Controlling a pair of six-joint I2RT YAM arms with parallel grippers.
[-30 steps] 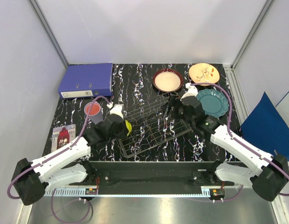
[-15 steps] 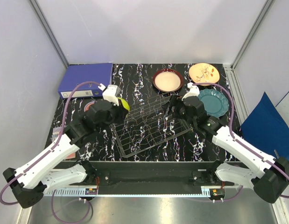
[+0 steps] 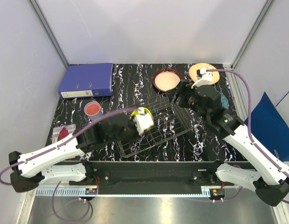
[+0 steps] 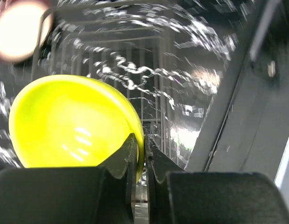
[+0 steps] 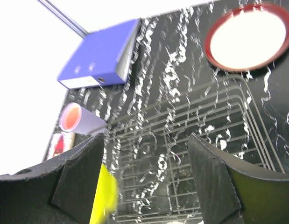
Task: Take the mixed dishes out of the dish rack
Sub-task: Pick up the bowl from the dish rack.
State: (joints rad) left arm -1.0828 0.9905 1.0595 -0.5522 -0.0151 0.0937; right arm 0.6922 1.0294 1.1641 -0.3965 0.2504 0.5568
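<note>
Pale grey walls [image 3: 149, 28] close in a black, white-veined table [image 3: 130, 77]. At its far left corner lies a blue ring binder [image 3: 87, 79]. Nearer, by the left edge, is a red packet [image 3: 63, 134], and between the two stands the lavender cup [image 3: 92, 108], its inside salmon-red. The left gripper [image 4: 140, 154] is clamped on the rim of the small yellow-green bowl [image 4: 69, 123] and holds it over the dish rack [image 3: 156, 128], which sits mid-table. Beyond the rack the cream bowl [image 3: 166, 80] rests on the table. The right gripper [image 5: 145, 140] has its fingers spread wide with nothing between them, above the rack's far right corner. A peach plate [image 3: 199, 70] and the teal plate [image 3: 222, 100] lie under the right arm, the teal one mostly hidden. A blue sheet [image 3: 265, 123] leans outside the right wall. Half a second ago the left arm held the bowl near the binder and hid the cup. It has since swung right over the rack, and the right arm has risen.
</note>
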